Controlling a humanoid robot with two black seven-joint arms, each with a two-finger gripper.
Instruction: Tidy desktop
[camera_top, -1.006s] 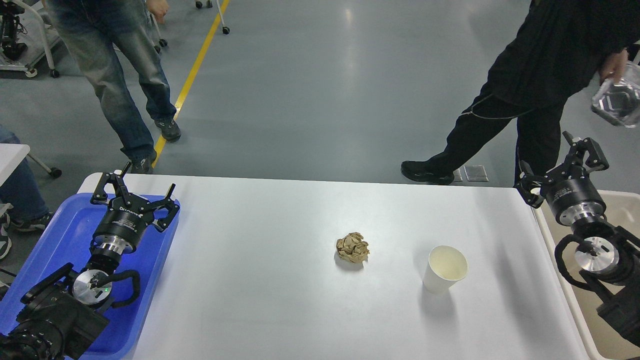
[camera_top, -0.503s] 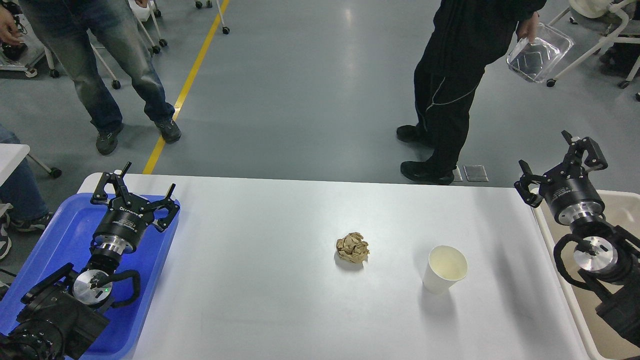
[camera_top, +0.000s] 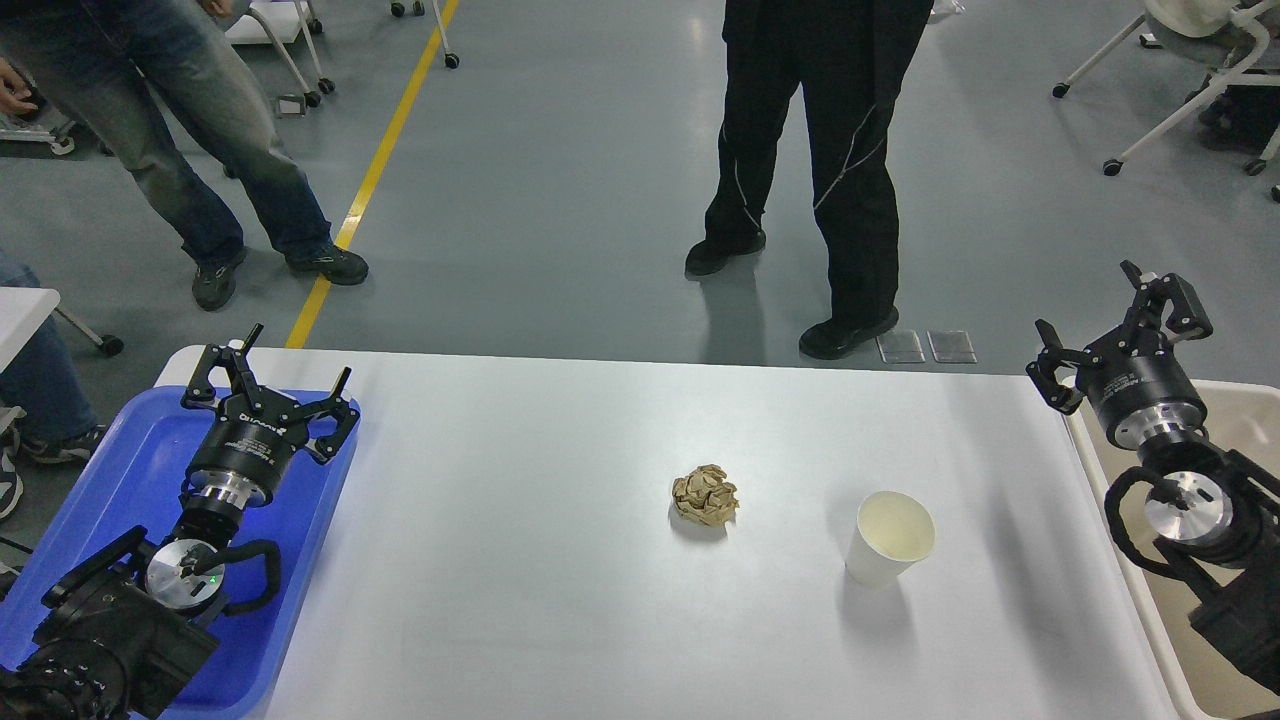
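The white desktop fills the lower middle of the head view. A crumpled brown paper ball lies near its centre. A white paper cup stands upright and empty to the right of the ball. My left gripper is open and empty above the blue tray at the left. My right gripper is open and empty above the desktop's right edge, well away from the cup.
A blue plastic tray lies at the left edge under my left arm. A beige bin stands off the right edge. A person in black stands behind the desktop, another in jeans at the far left.
The person in black has walked left behind the desktop and the clear container they carried is out of view. Both grippers, the paper ball and the cup have not moved.
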